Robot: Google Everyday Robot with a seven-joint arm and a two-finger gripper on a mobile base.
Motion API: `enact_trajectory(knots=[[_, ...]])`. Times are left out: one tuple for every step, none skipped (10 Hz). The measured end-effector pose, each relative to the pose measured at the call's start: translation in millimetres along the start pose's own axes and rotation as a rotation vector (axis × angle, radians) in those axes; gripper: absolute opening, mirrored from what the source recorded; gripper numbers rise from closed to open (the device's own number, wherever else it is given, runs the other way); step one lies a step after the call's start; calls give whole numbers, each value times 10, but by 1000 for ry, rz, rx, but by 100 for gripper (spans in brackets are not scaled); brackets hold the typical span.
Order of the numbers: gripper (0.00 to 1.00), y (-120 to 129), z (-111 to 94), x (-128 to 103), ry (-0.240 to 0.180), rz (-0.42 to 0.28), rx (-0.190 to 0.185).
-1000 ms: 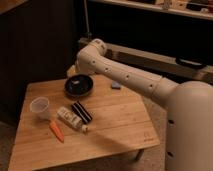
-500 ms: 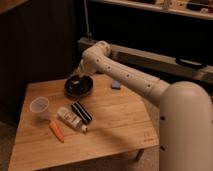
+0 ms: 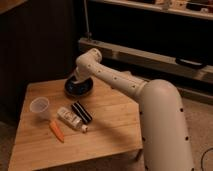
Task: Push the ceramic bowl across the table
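The black ceramic bowl (image 3: 80,88) sits at the far edge of the light-wood table (image 3: 112,122), left of its middle. My white arm reaches from the right across the table's back. My gripper (image 3: 75,81) hangs down from the wrist onto the bowl's far left rim, at or inside the bowl. The wrist hides the bowl's back part.
A translucent white cup (image 3: 40,107) stands near the table's left edge. A carrot (image 3: 56,131), a white bottle (image 3: 70,119) and a dark bar (image 3: 82,112) lie in front of the bowl. A dark cabinet and a low shelf stand behind the table.
The wrist has come down and in over the bowl's far rim. The bowl and the other things have hardly shifted.
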Motion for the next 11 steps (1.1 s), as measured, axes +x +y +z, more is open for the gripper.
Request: enact_trajectory(knots=[[0, 43, 47, -13, -12, 2, 8], [0, 85, 77, -22, -23, 2, 17], [0, 85, 121, -35, -39, -3, 26], [0, 63, 182, -56, -54, -9, 34], [0, 63, 264, -96, -71, -13, 42], [0, 75, 331, -124, -82, -13, 47], [0, 59, 383, -134, -88, -14, 51], [0, 65, 413, -165, -96, -13, 51], [0, 86, 427, -223, -107, -11, 51], [0, 99, 438, -303, -124, -8, 52], [0, 146, 428, -414, -142, -3, 51]])
